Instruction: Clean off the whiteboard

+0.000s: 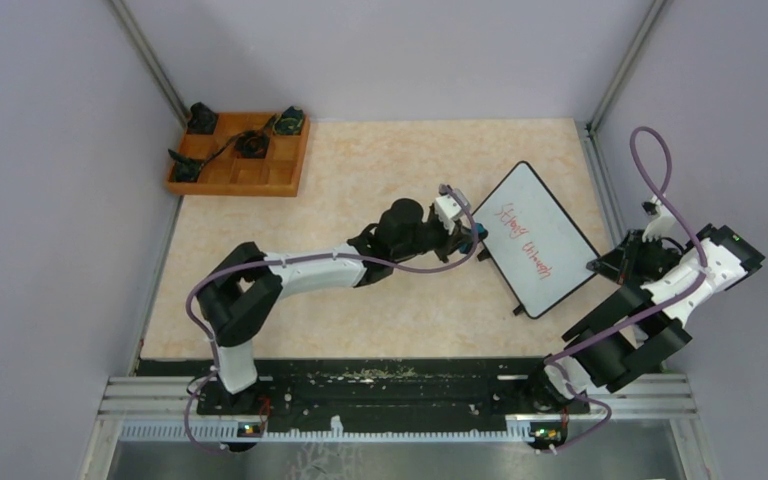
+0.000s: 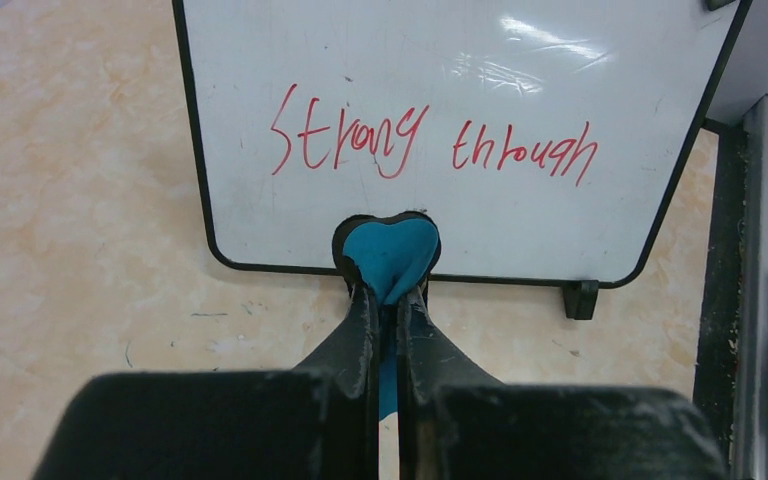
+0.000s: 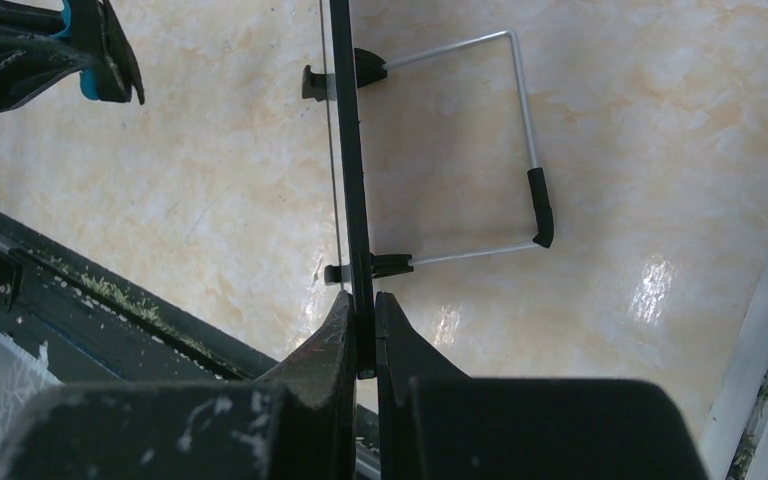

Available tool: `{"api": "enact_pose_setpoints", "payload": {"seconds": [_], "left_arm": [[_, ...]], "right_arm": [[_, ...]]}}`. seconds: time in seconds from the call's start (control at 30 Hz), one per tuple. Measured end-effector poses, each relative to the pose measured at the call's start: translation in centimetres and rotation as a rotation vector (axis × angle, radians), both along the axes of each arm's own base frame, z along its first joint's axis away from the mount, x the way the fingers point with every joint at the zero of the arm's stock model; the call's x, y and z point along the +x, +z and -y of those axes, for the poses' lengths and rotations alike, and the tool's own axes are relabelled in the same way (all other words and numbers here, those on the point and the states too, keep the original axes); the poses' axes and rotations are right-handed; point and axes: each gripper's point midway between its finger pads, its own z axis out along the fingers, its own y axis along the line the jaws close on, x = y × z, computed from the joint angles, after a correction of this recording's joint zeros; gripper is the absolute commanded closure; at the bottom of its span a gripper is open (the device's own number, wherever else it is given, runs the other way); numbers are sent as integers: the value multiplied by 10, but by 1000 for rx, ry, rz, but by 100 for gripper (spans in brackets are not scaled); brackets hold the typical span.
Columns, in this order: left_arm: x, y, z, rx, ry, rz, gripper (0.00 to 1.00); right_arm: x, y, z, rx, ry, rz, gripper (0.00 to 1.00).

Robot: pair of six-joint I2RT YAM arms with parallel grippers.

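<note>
The whiteboard (image 1: 540, 240) stands propped on the table at the right, with red handwriting (image 2: 430, 145) across its face. My left gripper (image 2: 388, 296) is shut on a small blue eraser (image 2: 392, 255), which sits at the board's lower frame edge, below the writing. In the top view that gripper (image 1: 472, 240) is at the board's left edge. My right gripper (image 3: 362, 300) is shut on the whiteboard's thin black frame (image 3: 345, 150), seen edge-on. In the top view the right gripper (image 1: 600, 265) grips the board's right corner. The board's wire stand (image 3: 525, 120) rests behind it.
A wooden compartment tray (image 1: 285, 185) holding black parts (image 1: 250, 145) sits at the back left. Purple walls enclose the table on three sides. A metal rail (image 1: 400, 400) runs along the near edge, and a frame post (image 2: 765, 250) stands right of the board.
</note>
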Motion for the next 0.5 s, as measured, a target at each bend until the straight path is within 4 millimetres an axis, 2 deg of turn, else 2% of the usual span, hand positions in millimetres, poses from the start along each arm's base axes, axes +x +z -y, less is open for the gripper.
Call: {"api": "enact_pose_setpoints", "payload": {"seconds": [0.13,0.5], "left_arm": [[12,-1,3,-15,18,21,100],[52,-32,34,-9,55,40,100]], "right_arm": [[0,0,0,2,0,-1,100],[-1,-1,-1,6,11,-2,100]]}}
